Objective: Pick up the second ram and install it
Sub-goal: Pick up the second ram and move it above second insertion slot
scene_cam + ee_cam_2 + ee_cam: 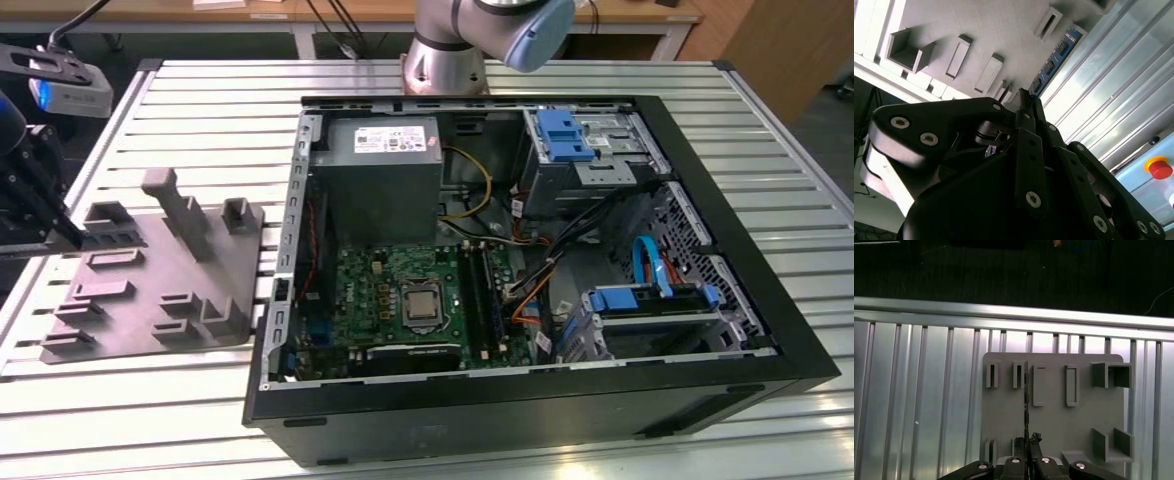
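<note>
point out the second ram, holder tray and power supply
second ram (1055, 57), second wrist view, chip-side face
holder tray (1054, 420), first wrist view, bare floor
power supply (380, 175), exterior view, top face

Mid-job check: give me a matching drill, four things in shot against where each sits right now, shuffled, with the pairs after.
Things
1. memory stick
2. grey tray
3. motherboard
4. power supply

Places
A. on the slatted table, to the exterior view's left of the computer case
B. green, flat on the floor of the case
C. edge-on in the gripper, above the tray
D. inside the case, at the end nearest the arm's base

Pairs: 1-C, 2-A, 3-B, 4-D
</note>
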